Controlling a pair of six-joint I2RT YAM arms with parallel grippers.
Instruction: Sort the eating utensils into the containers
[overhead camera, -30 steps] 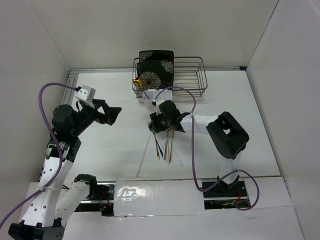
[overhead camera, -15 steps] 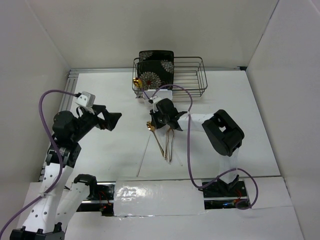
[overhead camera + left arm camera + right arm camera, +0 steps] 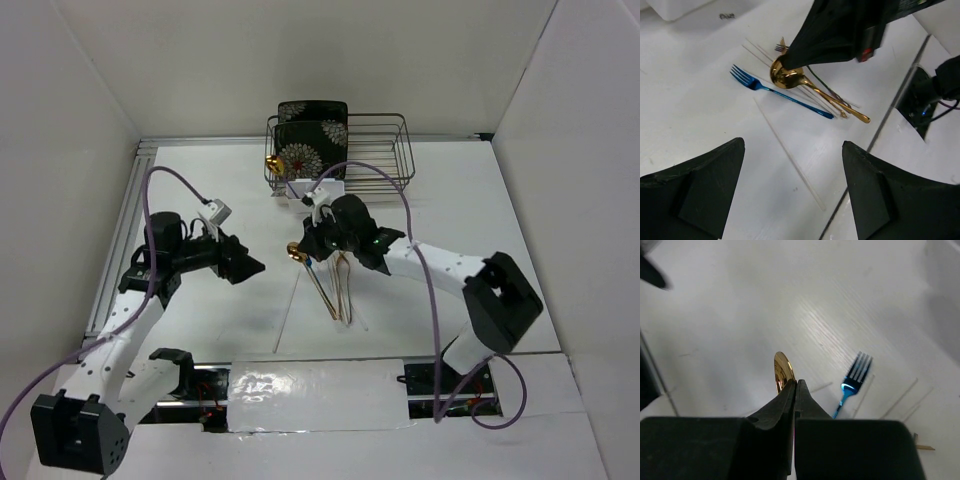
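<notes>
The eating utensils lie in a loose heap at the table's middle. My right gripper is shut on the bowl rim of a gold spoon, whose bowl stands on edge past the fingertips. Its handle slants down over the heap. Just right of the spoon lies a small blue fork, with pale chopsticks around it. My left gripper hovers open left of the heap, above one chopstick. The white containers show partly behind my right wrist, in front of the rack.
A black wire dish rack stands at the back with a black floral plate upright in it. A gold piece sticks up at the rack's left front corner. White walls close in on both sides.
My right gripper has shut on the gold spoon and tipped its bowl up. The left arm has swung down and right toward the heap, jaws still wide.
</notes>
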